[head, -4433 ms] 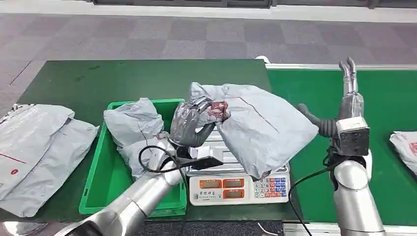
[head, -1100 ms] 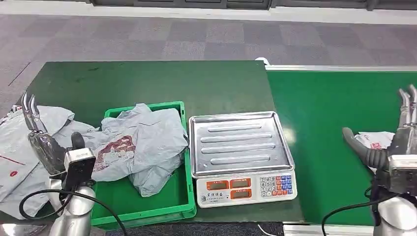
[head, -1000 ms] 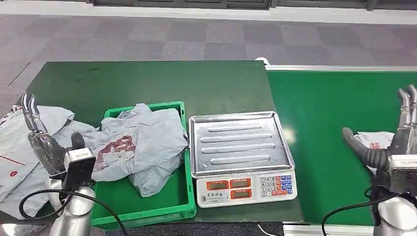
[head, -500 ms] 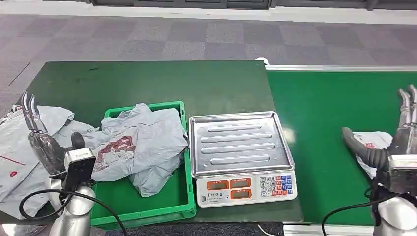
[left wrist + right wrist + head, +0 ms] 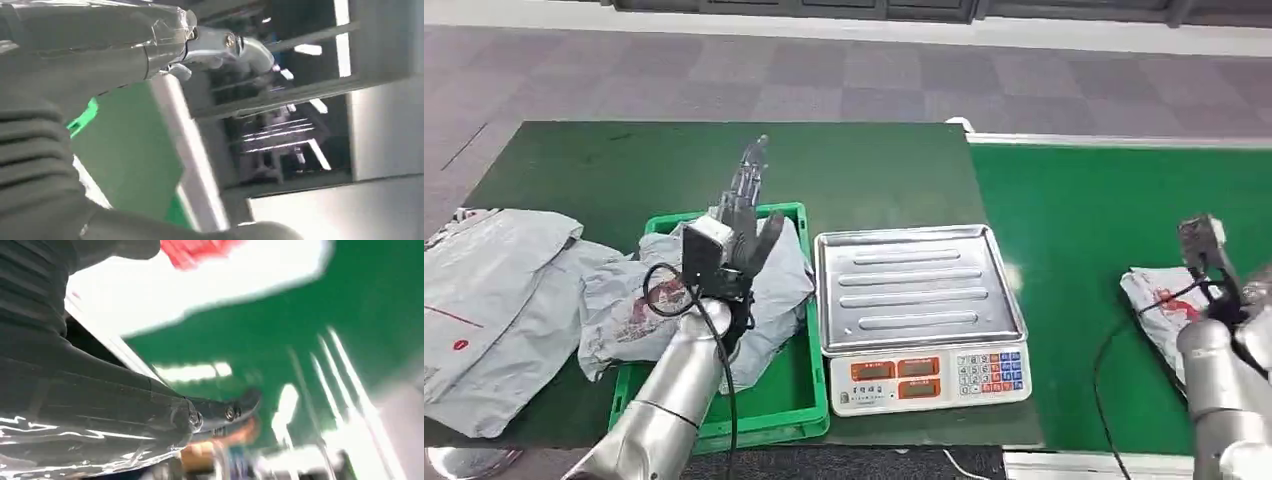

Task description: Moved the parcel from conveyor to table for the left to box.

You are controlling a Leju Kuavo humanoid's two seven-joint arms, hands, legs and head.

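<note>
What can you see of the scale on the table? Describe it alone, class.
The scale sits upright on the dark green table, between the green crate and the conveyor, close beside the crate. Its ribbed, shiny metal tray lies flat and bare. The white front panel below carries orange displays and a blue-and-white keypad. Neither hand touches it.

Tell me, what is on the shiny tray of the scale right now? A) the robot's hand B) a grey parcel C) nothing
C: the scale has a bare metal tray, while a grey parcel lies in the green bin beside it.
</note>
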